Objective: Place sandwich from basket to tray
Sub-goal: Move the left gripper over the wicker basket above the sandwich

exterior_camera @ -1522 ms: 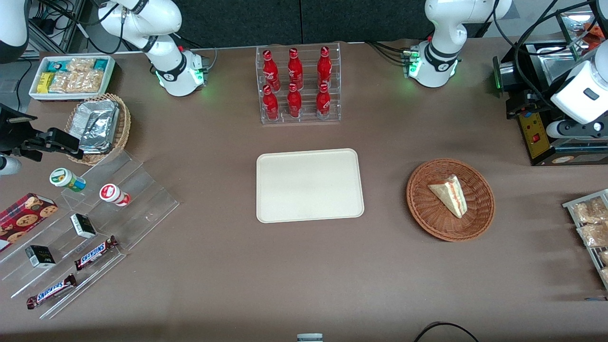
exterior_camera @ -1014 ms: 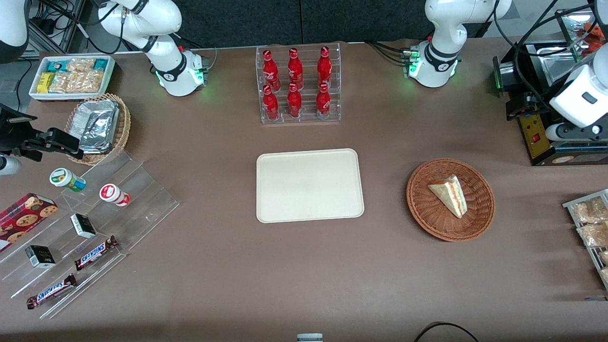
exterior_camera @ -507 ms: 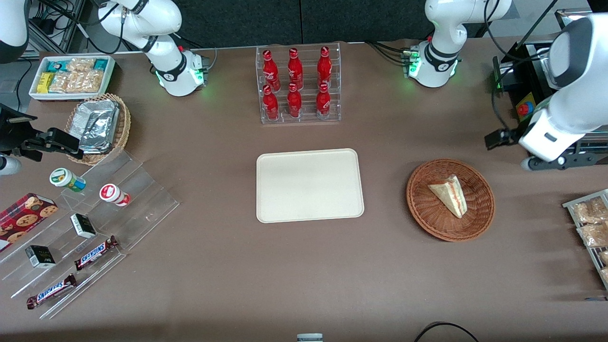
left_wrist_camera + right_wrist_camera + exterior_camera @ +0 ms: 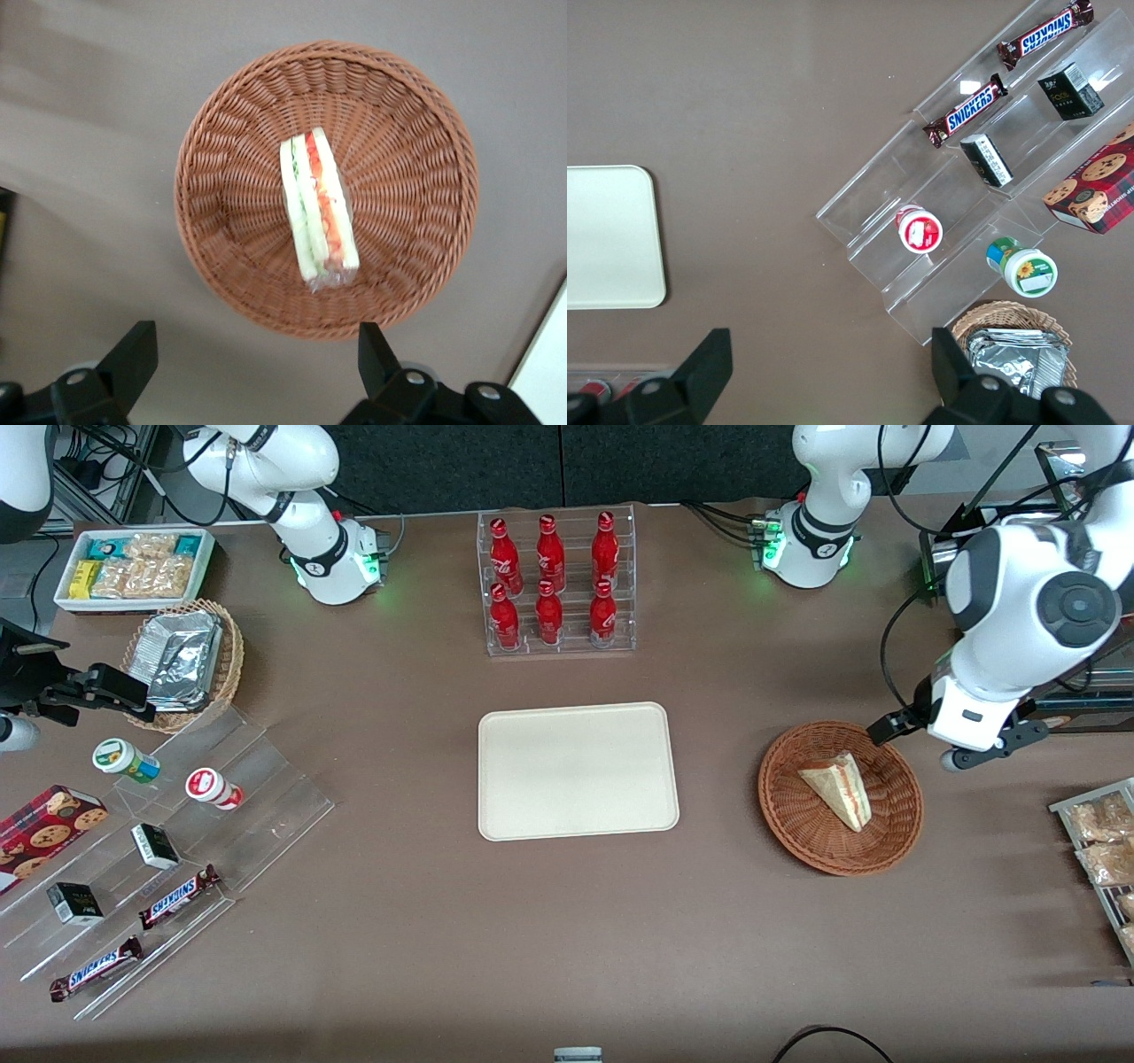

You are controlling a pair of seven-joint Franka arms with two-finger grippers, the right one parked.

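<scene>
A: Left gripper (image 4: pixel 252 354)?
B: Fingers spread wide, holding nothing, hovering above the round reddish-brown wicker basket (image 4: pixel 425 239), near its rim.
A: Triangular white-bread sandwich (image 4: pixel 840 788)?
B: Lying in that basket. Cream rectangular tray (image 4: pixel 578 771) sits beside the basket, apart.

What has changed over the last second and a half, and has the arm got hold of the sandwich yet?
The left arm swung in from the working arm's end of the table; its gripper now hovers open above the basket, near the rim, holding nothing. The sandwich lies in the basket as before, untouched, and the tray has not moved and holds nothing.
</scene>
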